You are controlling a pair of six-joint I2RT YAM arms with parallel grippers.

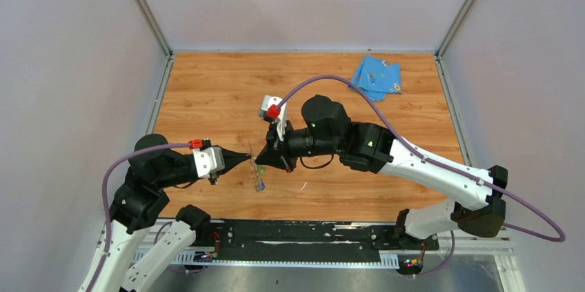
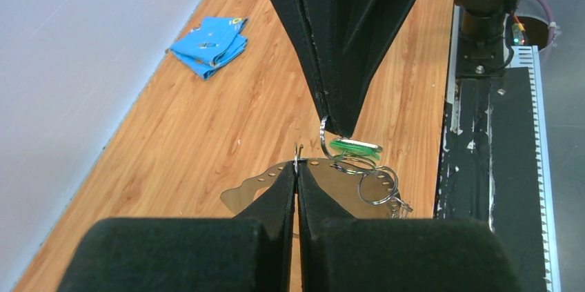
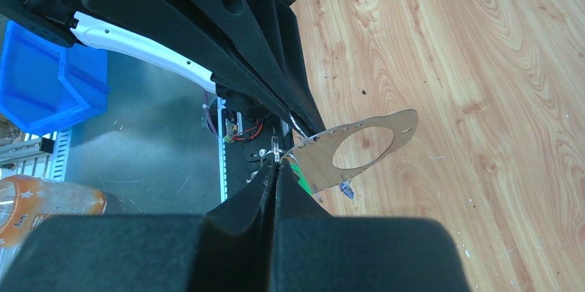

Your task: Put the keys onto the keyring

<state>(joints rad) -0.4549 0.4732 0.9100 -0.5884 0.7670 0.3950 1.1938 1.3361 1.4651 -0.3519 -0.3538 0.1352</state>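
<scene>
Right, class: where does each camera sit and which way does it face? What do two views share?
Top external: above and behind the robot, looking down on the table; shows left arm and right arm, left gripper and right gripper tip to tip.
Left wrist: looks along its own shut fingers across the table to the right gripper and blue cloth.
Right wrist: looks along its own shut fingers back towards the table's near edge.
Shared: both wrist views show the keyring and green key.
</scene>
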